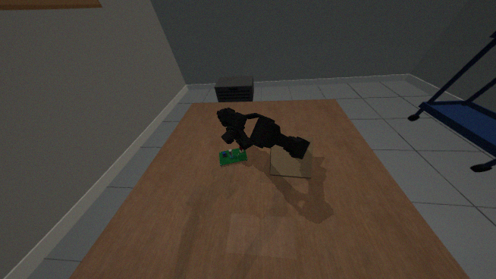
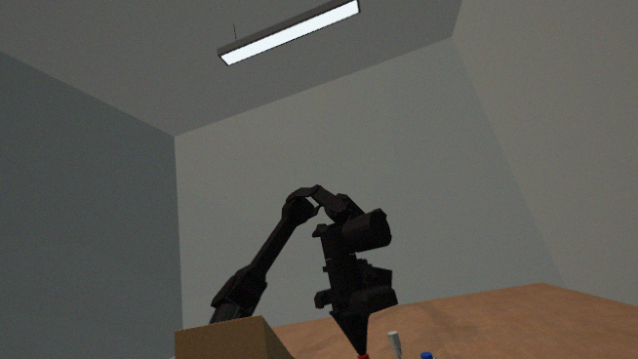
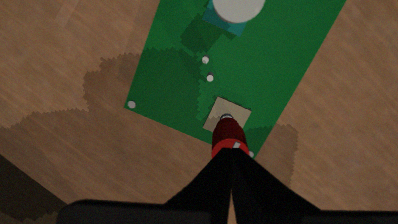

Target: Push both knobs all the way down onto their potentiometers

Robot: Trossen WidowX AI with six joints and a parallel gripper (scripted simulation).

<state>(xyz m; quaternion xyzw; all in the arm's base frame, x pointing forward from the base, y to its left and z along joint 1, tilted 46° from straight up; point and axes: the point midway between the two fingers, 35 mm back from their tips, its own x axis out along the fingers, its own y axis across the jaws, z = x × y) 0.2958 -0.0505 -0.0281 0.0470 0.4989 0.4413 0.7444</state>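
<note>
Three views: top, exterior, wrist.
Top: high, distant, slanting down the table (image 1: pixel 262 197) to the far wall; exterior: low, near, tilted up past the arm (image 1: pixel 265 133) (image 2: pixel 265 249) to the ceiling light (image 2: pixel 293 33); wrist: close-up, looking down on the board (image 1: pixel 238 158) (image 3: pixel 280 55), shared with top.

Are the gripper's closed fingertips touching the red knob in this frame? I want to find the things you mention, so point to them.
Cannot tell. In the wrist view the gripper (image 2: pixel 362 354) (image 3: pixel 230 156) overlaps the edge of the red knob (image 2: pixel 363 357) (image 3: pixel 230 136); the exterior view crops the knob at the bottom.
</note>
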